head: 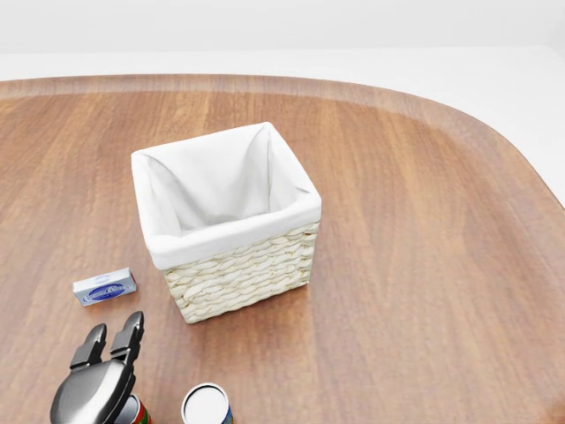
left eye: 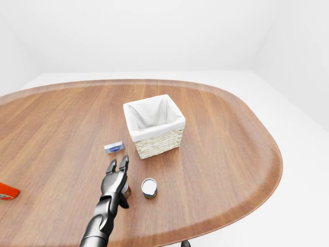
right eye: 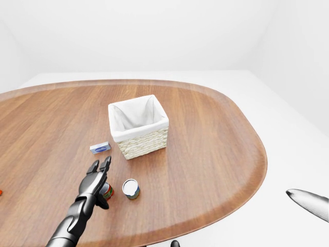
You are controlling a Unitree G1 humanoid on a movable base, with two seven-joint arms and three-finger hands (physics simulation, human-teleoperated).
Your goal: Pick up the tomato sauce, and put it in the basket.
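While the basket is sitting mid-table, the left hand, fingers apart, is hovering over the tomato sauce at seven o'clock.

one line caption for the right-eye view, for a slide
Open left hand over a red can beside a white-topped can, below the basket.

cream woven basket with white lining; warm brown wood-grain table; red, green-banded can; white-topped can; white-blue small box; dark grey metallic left hand; orange packet.
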